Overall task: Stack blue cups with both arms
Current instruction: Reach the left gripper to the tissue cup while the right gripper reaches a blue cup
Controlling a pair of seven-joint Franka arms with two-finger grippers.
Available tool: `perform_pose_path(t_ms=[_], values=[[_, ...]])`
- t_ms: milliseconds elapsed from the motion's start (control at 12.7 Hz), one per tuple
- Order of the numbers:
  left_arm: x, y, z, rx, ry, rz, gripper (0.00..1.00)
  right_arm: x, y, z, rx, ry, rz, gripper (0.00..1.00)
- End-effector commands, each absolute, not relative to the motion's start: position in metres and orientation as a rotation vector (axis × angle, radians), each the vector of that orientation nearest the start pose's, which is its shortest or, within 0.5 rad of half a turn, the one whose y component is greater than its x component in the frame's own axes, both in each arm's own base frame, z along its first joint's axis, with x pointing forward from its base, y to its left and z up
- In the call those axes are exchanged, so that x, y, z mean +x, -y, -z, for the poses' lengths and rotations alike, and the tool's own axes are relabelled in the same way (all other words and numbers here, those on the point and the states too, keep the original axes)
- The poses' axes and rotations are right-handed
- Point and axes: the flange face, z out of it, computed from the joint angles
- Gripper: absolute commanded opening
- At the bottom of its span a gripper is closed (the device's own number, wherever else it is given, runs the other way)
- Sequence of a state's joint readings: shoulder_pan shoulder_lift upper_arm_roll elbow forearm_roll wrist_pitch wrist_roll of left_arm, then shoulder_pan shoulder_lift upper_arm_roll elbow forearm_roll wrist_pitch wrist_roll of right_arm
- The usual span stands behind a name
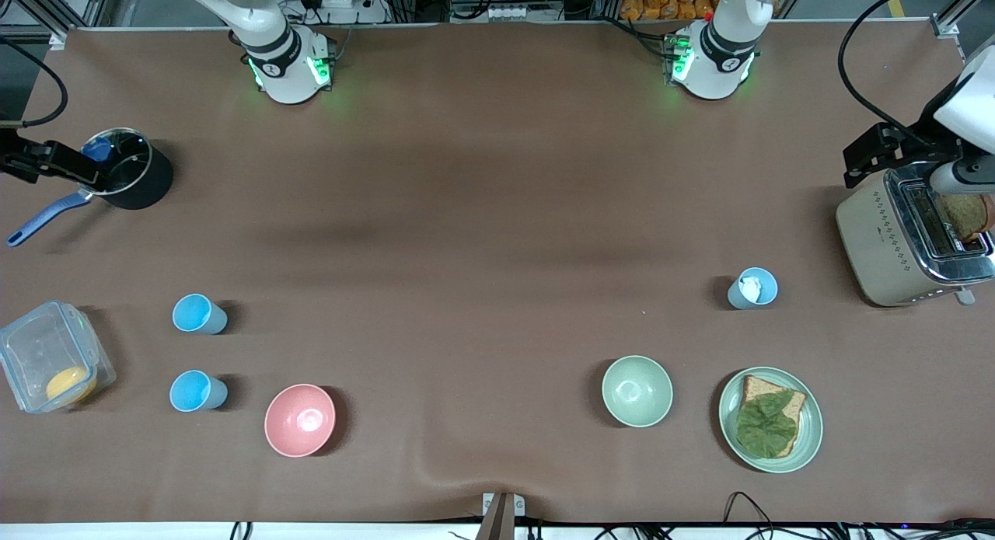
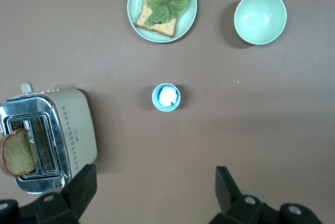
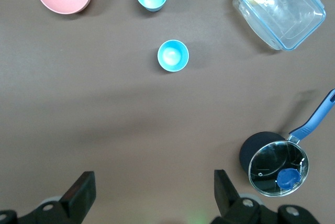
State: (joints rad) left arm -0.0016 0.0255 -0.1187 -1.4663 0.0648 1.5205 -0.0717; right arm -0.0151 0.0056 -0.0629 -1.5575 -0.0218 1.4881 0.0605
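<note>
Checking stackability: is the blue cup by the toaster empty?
Not empty. The cup stands upright with something white inside, seen in the front and left wrist views. What it is, cannot tell.

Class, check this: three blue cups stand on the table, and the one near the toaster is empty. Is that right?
Not quite. The cup near the toaster holds something white, as the left wrist view shows. The other two cups are empty. Three cups is right.
</note>
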Motion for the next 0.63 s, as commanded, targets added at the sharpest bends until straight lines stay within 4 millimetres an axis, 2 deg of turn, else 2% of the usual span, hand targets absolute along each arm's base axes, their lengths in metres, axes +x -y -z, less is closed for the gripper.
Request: perform_pose_path(t_ms=[0,79,158,237,395,474,553], values=[[0.549,0.048,-0.661,-3.081,-0.075,0.043,1.00,0.539,0.042,-0.628,-3.130,-0.202,-0.108,1.00],[0.551,0.048,-0.659,-3.083,-0.075,0.035,1.00,0.539,0.042,-0.629,-3.110,-0.177,-0.104,1.00],[0.556,0.042,-0.647,-3.097,-0.066,-0.002,1.00,0.540,0.043,-0.629,-3.102,-0.178,-0.096,1.00],[0.567,0.038,-0.625,-3.105,-0.054,-0.062,1.00,0.540,0.044,-0.628,-3.102,-0.178,-0.099,1.00],[0.590,0.036,-0.566,-3.115,-0.053,-0.136,1.00,0.541,0.044,-0.623,-3.101,-0.167,-0.120,1.00],[0.591,0.036,-0.532,-3.121,-0.054,-0.118,1.00,0.542,0.046,-0.619,-3.101,-0.101,-0.135,1.00],[0.589,0.026,-0.500,-3.125,-0.029,-0.082,1.00,0.546,0.053,-0.606,-3.098,-0.021,-0.168,1.00]])
